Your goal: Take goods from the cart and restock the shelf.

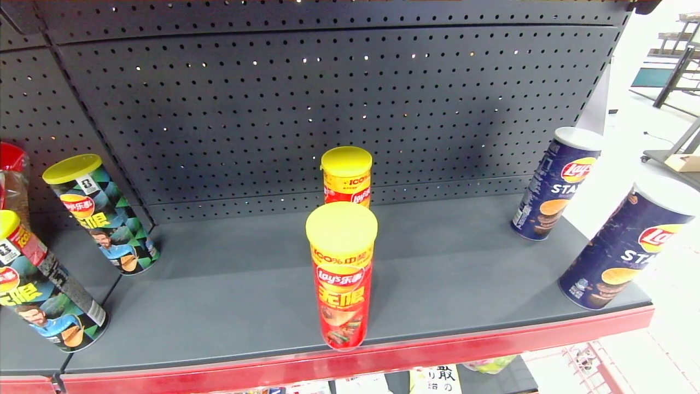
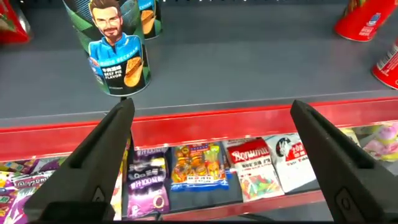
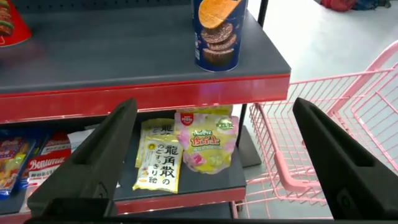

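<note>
Six in all stand upright on the grey shelf (image 1: 246, 284): two red cans (image 1: 341, 273) with yellow lids, two dark blue cans (image 1: 555, 183) with white lids, two green-patterned cans (image 1: 101, 213) with yellow lids. The left gripper (image 2: 211, 107) and right gripper (image 3: 214, 106) both gape wide, empty, before the shelf's red edge. A patterned can stands just beyond the left, a blue one beyond the right, the pink cart (image 3: 329, 118) near it.
</note>
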You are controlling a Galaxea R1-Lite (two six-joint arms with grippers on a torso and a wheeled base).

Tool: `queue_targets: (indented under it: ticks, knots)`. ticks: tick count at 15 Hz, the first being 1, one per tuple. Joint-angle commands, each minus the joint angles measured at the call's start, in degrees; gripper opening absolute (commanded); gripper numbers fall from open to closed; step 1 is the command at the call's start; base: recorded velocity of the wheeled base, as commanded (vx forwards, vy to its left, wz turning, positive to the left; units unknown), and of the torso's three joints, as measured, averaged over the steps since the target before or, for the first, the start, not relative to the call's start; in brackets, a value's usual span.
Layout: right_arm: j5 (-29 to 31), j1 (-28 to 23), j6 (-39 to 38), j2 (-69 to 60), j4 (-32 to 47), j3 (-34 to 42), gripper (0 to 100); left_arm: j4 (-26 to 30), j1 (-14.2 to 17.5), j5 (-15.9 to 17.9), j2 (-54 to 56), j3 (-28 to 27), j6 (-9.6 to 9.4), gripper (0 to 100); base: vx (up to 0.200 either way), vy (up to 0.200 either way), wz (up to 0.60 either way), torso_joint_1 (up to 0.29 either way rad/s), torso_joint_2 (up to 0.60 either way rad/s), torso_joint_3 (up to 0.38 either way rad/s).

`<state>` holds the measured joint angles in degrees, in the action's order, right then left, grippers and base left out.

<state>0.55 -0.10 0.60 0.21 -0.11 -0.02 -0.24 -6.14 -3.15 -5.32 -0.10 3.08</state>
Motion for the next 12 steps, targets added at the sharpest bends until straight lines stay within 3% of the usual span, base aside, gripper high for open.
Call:
queue_targets:
  ticks: [1,3,6,8,12]
  knots:
    - [0.1,0.0,-0.1,-0.2,0.0,0.0,100,0.0,0.0,0.0,-0.2,0.0,0.08,100,0.0,0.0,0.0,0.0,0.0,0.0]
    - [0.1,0.0,-0.1,-0.2,0.0,0.0,100,0.0,0.0,0.2,-0.2,0.0,-0.45,100,0.0,0.0,0.0,0.0,0.0,0.0]
    - [0.1,0.0,-0.1,-0.2,0.0,0.0,100,0.1,0.0,0.6,-0.2,0.0,-1.59,100,0.0,0.0,0.6,0.001,0.0,0.001]
    - [0.0,0.0,-0.1,-0.2,0.0,0.0,100,0.1,0.0,0.9,-0.2,0.0,-2.64,100,0.0,0.0,0.0,0.0,0.0,0.0]
    - [0.0,0.0,-0.1,-0.2,0.0,0.0,100,0.2,0.0,0.9,-0.2,0.0,-2.82,100,0.0,0.0,0.0,0.0,0.0,0.0]
